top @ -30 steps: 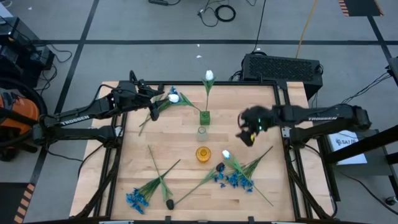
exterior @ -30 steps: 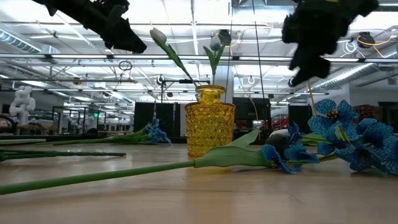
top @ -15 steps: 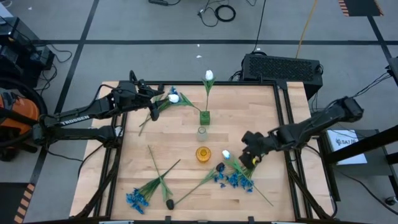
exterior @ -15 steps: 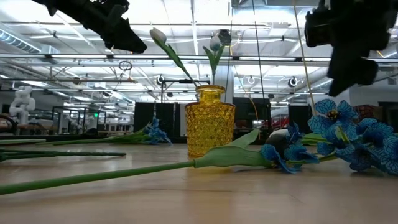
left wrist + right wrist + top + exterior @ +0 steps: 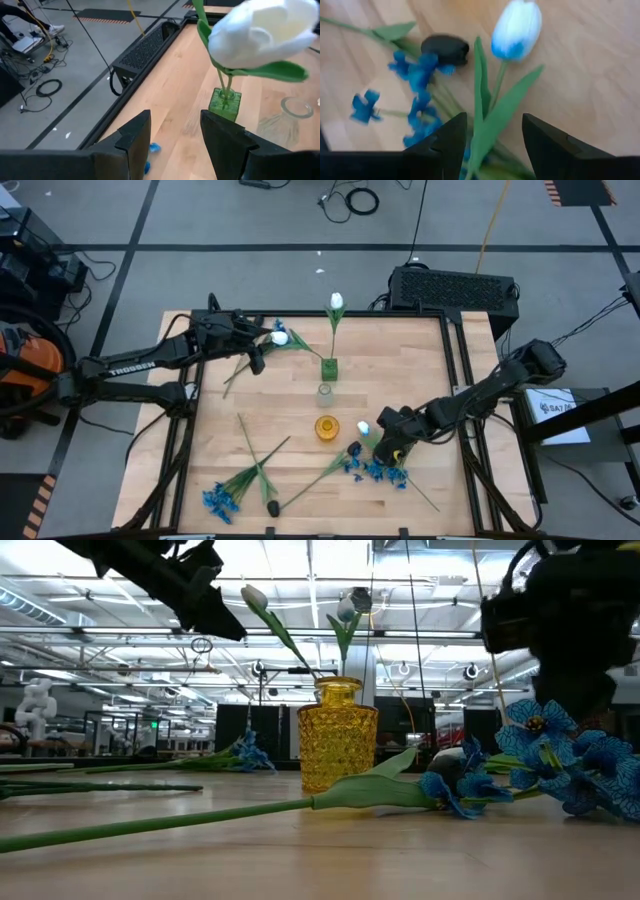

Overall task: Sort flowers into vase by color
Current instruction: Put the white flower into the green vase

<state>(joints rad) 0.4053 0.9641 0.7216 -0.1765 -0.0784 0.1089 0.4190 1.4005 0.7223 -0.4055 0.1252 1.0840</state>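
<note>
High view landmark: yellow vase point(image 5: 327, 427), standing near the middle of the wooden table point(image 5: 420, 355).
Right gripper point(image 5: 392, 452): low over the table, just to the right of the yellow vase and slightly nearer the front edge; its fingers point(image 5: 447, 142) are spread apart and pinch nothing.
White tulip point(image 5: 364, 428): lying flat just right of the yellow vase; in the right wrist view its bud point(image 5: 517, 29) sits ahead of the spread fingers, with the stem and leaf running back into the gap between them.
Blue flowers point(image 5: 375, 470): a cluster on the table in front of and to the right of the yellow vase, beside the right gripper.
Dark bud point(image 5: 354, 448): lying between the yellow vase and the blue flowers.
Left gripper point(image 5: 256, 358): above the table's far left part, well apart from the yellow vase; fingers point(image 5: 134, 135) parted, nothing between them.
Green vase point(image 5: 329, 368): behind the yellow vase, holding an upright white tulip.
Clear vase point(image 5: 324, 392): between the green vase and the yellow vase.
Second blue cluster point(image 5: 220, 500): front left of the yellow vase, near the table's front edge.
</note>
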